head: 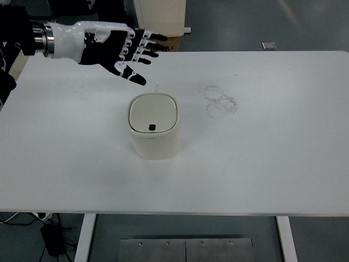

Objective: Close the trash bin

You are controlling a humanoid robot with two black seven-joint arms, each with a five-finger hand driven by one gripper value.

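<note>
A small cream trash bin stands near the middle of the white table, its flat lid down and level with a small dark spot near the front edge. My left hand hovers high above the table's far left part, well clear of the bin, palm down with fingers spread and holding nothing. The right arm is out of view.
Faint ring marks stain the table right of the bin. Beyond the far edge stand a white container and a cardboard box. A small grey object lies on the floor behind the table.
</note>
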